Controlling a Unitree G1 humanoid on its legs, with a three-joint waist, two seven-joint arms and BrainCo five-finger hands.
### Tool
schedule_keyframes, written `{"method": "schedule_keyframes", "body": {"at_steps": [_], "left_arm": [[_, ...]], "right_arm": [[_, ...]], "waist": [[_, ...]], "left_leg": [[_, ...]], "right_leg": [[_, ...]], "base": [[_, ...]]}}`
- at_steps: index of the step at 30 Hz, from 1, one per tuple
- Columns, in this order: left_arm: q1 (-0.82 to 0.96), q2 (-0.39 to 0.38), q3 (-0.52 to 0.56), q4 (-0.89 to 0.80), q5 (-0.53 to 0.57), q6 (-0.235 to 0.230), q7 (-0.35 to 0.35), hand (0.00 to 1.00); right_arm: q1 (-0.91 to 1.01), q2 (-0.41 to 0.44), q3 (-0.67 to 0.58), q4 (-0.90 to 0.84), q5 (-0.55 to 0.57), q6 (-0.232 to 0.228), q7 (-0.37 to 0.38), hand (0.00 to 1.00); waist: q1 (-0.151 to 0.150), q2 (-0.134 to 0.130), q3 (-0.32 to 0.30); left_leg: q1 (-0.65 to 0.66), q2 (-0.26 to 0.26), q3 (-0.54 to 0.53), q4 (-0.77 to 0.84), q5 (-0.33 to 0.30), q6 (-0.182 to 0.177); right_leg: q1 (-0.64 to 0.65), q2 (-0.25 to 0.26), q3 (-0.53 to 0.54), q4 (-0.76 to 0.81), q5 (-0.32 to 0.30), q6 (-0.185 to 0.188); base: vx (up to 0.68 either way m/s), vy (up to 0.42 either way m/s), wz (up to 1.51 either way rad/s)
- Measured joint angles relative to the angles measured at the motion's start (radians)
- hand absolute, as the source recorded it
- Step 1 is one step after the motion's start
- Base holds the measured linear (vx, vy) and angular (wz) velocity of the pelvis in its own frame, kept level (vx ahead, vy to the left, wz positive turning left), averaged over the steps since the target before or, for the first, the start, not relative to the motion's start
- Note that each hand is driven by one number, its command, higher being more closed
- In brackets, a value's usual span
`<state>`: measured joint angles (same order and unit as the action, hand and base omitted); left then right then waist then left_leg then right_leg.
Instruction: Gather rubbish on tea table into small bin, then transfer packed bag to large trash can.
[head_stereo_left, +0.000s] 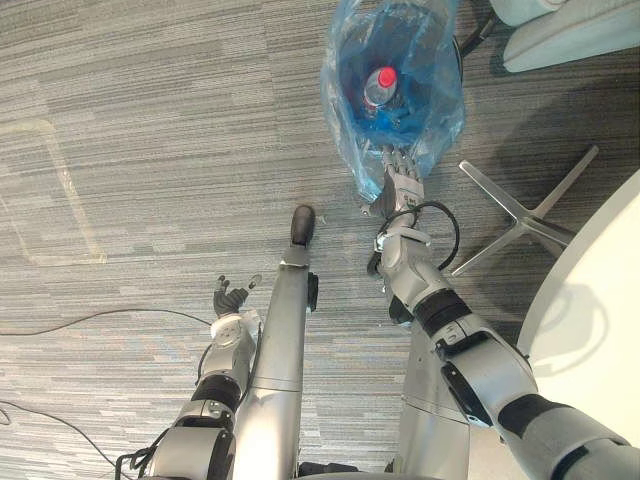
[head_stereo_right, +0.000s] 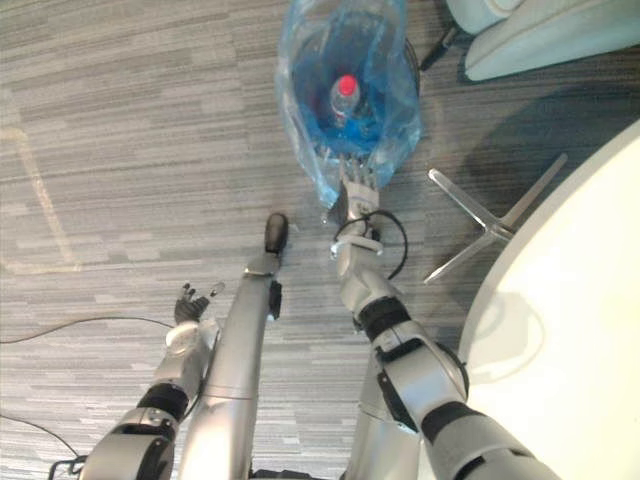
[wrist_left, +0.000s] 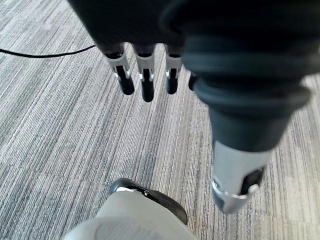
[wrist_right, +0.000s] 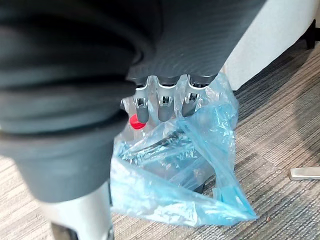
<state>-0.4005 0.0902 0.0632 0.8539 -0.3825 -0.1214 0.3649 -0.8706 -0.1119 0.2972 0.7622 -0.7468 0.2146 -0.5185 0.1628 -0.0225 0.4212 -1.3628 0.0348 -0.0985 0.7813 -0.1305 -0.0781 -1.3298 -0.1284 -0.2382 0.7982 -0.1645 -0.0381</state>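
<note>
Blue plastic bag (head_stereo_left: 440, 110) lies just beyond the right hand (head_stereo_left: 402, 185), mouth open, with a red-capped bottle (head_stereo_left: 380, 82) inside. That hand's fingers (wrist_right: 165, 106) are straight and close together, their tips at the bag's near rim and not curled round it. Well apart from the bag, the left hand (head_stereo_left: 232, 300) hangs loose with its fingers relaxed. Gathering looks done, so the step in hand is moving the bag. Next, the right hand likely has to close on the rim and lift.
</note>
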Motion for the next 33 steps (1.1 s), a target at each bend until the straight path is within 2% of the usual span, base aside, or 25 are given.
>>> {"method": "schedule_keyframes", "body": {"at_steps": [7,10,14,22,28,33], "left_arm": [[-0.003,-0.012,0.017,0.000,-0.013,0.002,-0.014,0.00],[-0.008,-0.016,0.017,0.002,-0.016,0.003,-0.019,0.00],[-0.009,-0.017,0.017,0.002,-0.016,0.001,-0.020,0.00],[-0.011,-0.016,0.017,0.001,-0.019,0.002,-0.020,0.00],[-0.021,-0.015,0.028,0.001,-0.029,0.004,-0.019,0.00],[-0.023,-0.015,0.039,0.001,-0.033,0.005,-0.017,0.00]], "right_arm": [[-0.052,0.025,-0.054,0.067,0.009,0.001,0.014,1.00],[-0.078,0.026,-0.072,0.088,0.073,-0.001,0.015,1.00],[-0.085,0.024,-0.088,0.088,0.122,-0.005,0.006,1.00],[-0.082,0.024,-0.089,0.076,0.161,-0.024,-0.004,1.00],[-0.050,0.021,-0.089,0.015,0.202,-0.041,-0.010,1.00],[0.020,0.021,-0.088,-0.087,0.218,-0.061,-0.018,1.00]], "waist": [[0.000,0.003,-0.003],[0.005,0.003,-0.003],[0.005,0.003,-0.003],[0.005,0.003,-0.003],[0.005,0.004,-0.003],[0.003,0.004,-0.003]], "left_leg": [[-0.027,-0.021,-0.024,-0.008,0.010,-0.016],[-0.044,-0.028,-0.036,0.004,0.018,-0.029],[-0.044,-0.028,-0.040,0.012,0.017,-0.028],[-0.041,-0.024,-0.035,0.012,0.016,-0.026],[-0.029,-0.009,-0.022,0.026,0.019,-0.032],[0.026,0.010,-0.017,0.000,0.017,-0.025]], "right_leg": [[-0.032,-0.021,-0.018,0.034,-0.023,-0.004],[-0.050,-0.030,-0.026,0.060,-0.028,-0.010],[-0.050,-0.030,-0.026,0.070,-0.038,0.005],[-0.050,-0.028,-0.026,0.071,-0.039,0.005],[-0.036,-0.016,-0.018,0.066,-0.028,-0.009],[0.021,0.005,-0.016,0.018,-0.006,0.002]], "base": [[-0.02,-0.038,0.18],[-0.02,-0.033,0.14],[-0.02,-0.019,0.01],[-0.03,-0.012,0.00],[-0.02,-0.021,-0.11],[-0.03,-0.020,-0.14]]}}
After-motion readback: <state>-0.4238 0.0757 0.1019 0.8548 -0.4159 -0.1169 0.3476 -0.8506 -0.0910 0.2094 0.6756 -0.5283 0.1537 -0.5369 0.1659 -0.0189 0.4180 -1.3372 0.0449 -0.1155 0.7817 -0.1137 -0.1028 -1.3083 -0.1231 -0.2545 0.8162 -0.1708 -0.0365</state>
